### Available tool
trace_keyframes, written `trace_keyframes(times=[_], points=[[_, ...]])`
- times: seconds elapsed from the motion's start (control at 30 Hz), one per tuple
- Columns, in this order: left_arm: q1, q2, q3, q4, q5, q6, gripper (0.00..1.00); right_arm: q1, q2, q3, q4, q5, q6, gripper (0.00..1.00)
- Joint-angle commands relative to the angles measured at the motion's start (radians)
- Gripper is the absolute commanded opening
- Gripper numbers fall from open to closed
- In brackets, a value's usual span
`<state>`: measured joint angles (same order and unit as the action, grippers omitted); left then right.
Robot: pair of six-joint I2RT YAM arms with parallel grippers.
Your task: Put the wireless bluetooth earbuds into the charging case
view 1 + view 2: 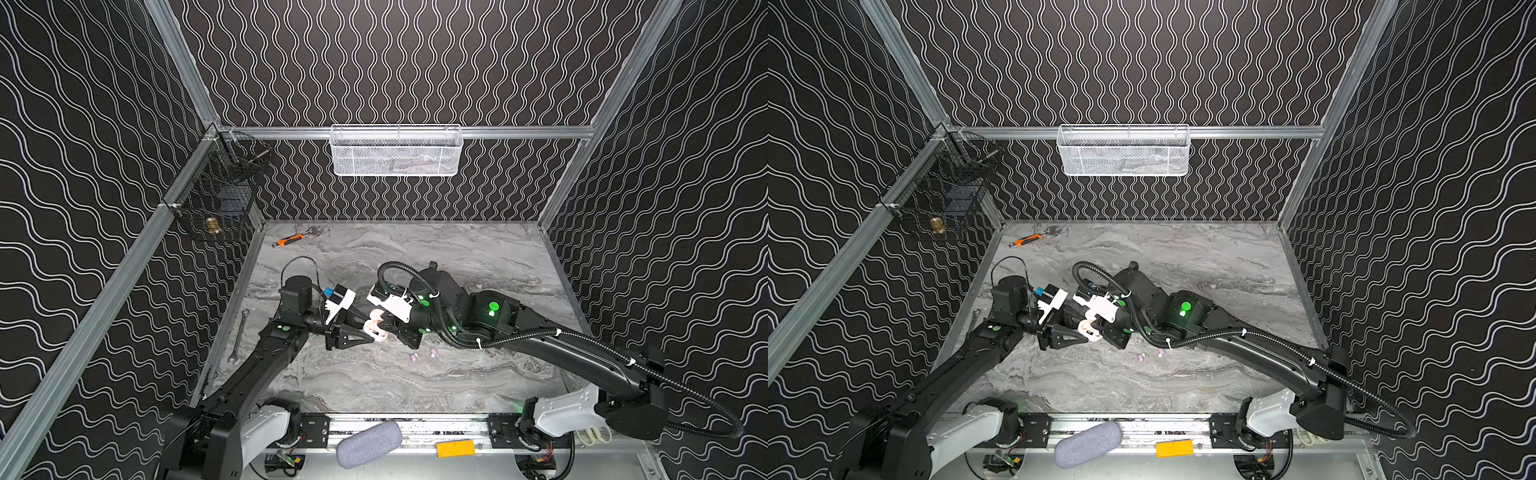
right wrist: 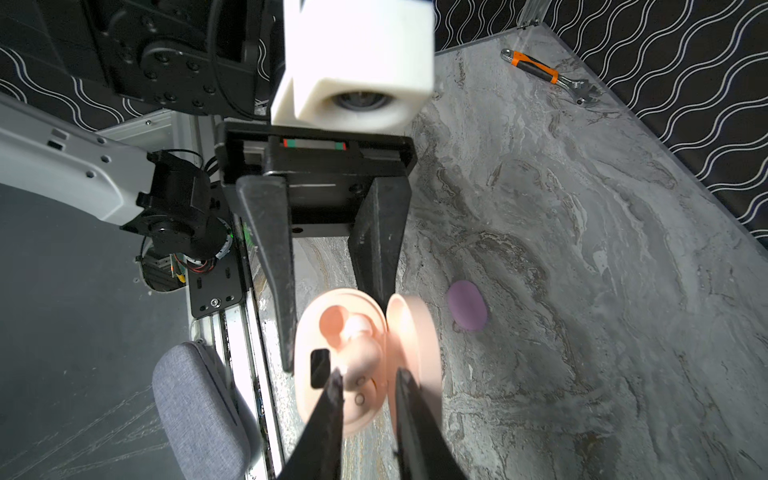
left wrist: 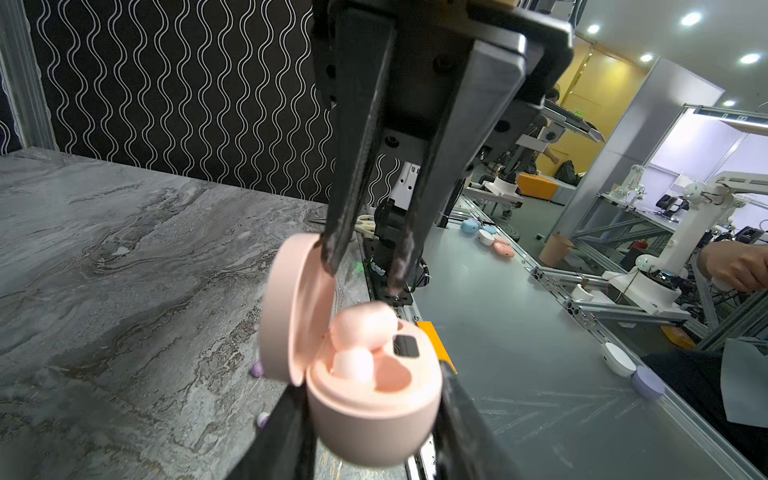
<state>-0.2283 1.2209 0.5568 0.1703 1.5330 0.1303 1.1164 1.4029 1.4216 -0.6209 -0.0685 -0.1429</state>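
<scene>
My left gripper [image 3: 374, 419] is shut on the body of a pink charging case [image 3: 399, 399], held above the table with its lid [image 3: 291, 316] swung open. One slot is empty. A pink earbud [image 3: 363, 324] lies on the other slot, sticking up. My right gripper [image 2: 368, 386] hangs over the case, jaws narrowly apart, straddling that pink earbud [image 2: 361, 361] without clamping it. In both top views the two grippers meet at the case [image 1: 372, 328]. Two lilac earbuds [image 1: 414, 356] [image 1: 433, 352] lie on the table beside it.
A lilac case [image 2: 467, 305] lies shut on the marble table. An orange-handled wrench [image 1: 291, 240] sits at the back left and a spanner [image 1: 239, 336] along the left edge. A grey pouch [image 1: 369, 444] and a yellow block [image 1: 455, 449] rest on the front rail.
</scene>
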Motion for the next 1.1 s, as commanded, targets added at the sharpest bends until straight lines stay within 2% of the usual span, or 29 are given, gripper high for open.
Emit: trace_keyframes(times=[0.0,0.4,1.07], points=[[0.001,0.0,0.005,0.023,0.014,0.002,0.0,-0.001,0.003,0.006,0.021,0.005,0.013,0.23],[0.0,-0.006,0.0,0.023,0.01,0.006,0.0,-0.012,0.02,-0.004,0.044,-0.079,0.042,0.24],[0.0,-0.016,-0.001,0.023,0.008,0.005,0.0,-0.044,0.04,-0.005,0.039,-0.141,0.04,0.18]])
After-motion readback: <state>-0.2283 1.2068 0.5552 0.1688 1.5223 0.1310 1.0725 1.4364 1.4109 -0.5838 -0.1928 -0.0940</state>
